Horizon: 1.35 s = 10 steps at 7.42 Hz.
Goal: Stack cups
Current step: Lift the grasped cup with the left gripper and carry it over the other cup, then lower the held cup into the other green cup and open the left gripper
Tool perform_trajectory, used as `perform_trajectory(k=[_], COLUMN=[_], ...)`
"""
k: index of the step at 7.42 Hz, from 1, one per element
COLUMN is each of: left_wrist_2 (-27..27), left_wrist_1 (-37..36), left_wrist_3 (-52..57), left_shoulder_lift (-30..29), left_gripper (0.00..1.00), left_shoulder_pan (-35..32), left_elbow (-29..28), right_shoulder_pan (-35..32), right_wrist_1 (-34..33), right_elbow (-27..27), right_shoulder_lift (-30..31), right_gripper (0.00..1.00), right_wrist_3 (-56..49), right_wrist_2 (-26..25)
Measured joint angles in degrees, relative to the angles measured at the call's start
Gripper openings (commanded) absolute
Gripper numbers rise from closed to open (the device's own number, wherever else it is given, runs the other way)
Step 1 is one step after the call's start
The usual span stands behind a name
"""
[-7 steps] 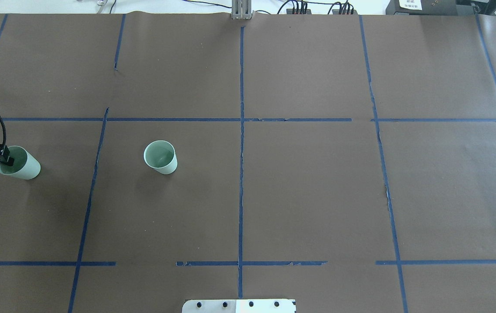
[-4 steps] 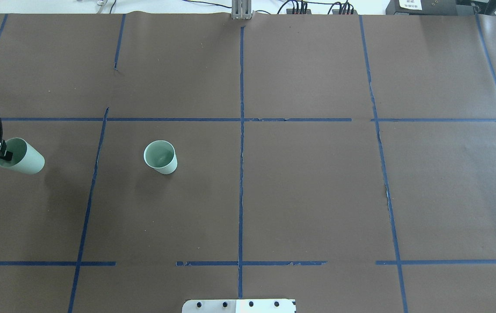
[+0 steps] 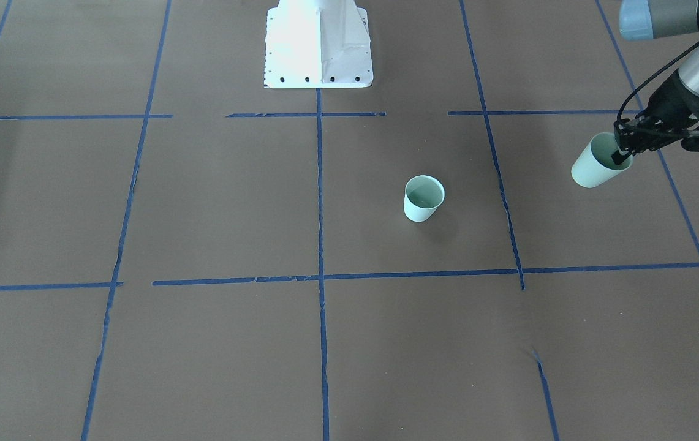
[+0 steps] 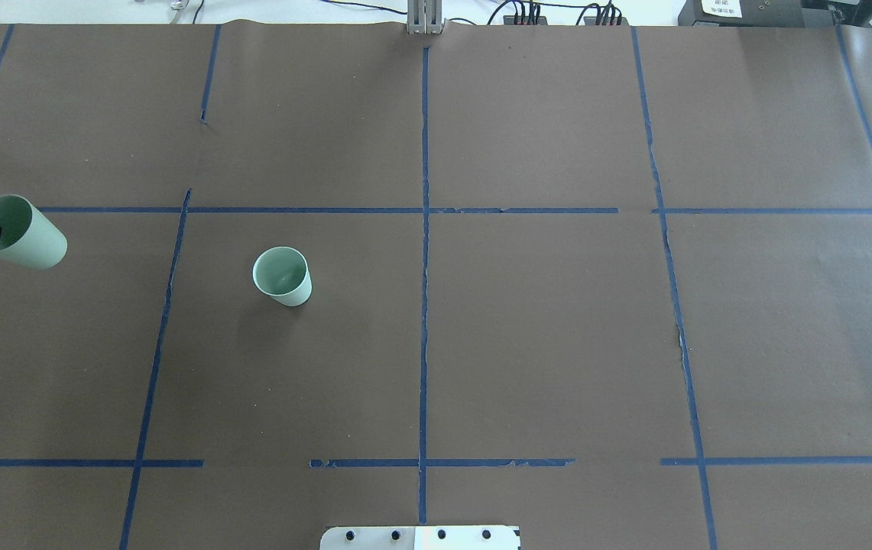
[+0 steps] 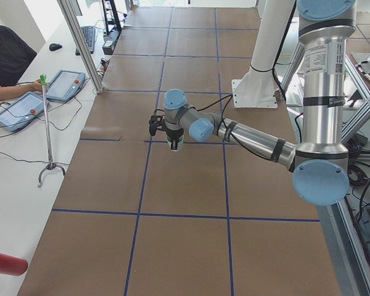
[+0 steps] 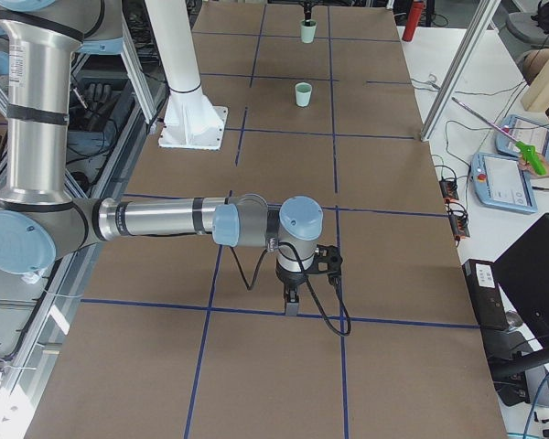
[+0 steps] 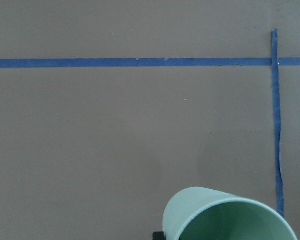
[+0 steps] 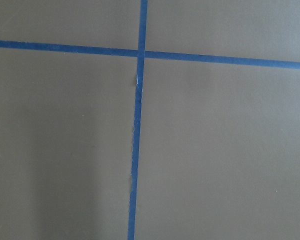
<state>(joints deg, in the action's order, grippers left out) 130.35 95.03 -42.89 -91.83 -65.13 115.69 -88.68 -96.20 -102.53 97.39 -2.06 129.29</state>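
Item, nearest in the front-facing view: a mint-green cup (image 3: 423, 199) is standing upright on the brown-papered table (image 3: 202, 202), with a blue tape line (image 3: 499, 184) running between it and its twin. Item, farther back, toward the robot's left: the second cup (image 3: 591, 169) is hanging upright, apparently off the paper, with the left gripper (image 3: 622, 154) clamping its rim, one finger inside the mouth and one outside. Item, farthest: the white robot base (image 3: 317, 46) is sitting behind both cups. The right gripper (image 6: 293, 302) is pointing down by a tape crossing (image 8: 140, 54), well apart from the cups, and whether its fingers are apart or together cannot be told.
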Motion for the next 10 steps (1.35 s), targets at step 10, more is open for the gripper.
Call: perform_trajectory(k=[10], left_wrist_2=[-2.96], left_wrist_1=[-9.9], left_wrist_3=[-26.78], left_shoulder_lift=[-22.54], left_gripper=[0.0], left_shoulder_pan=[16.86], left_elbow=[-3.91], right_shoulder_pan=[0.0], right_wrist_1=[-0.04], right_elbow=[0.04], right_shoulder_lift=[0.0], right_gripper=[1.0], right_wrist_3=[-0.05], right_wrist_2=[0.0])
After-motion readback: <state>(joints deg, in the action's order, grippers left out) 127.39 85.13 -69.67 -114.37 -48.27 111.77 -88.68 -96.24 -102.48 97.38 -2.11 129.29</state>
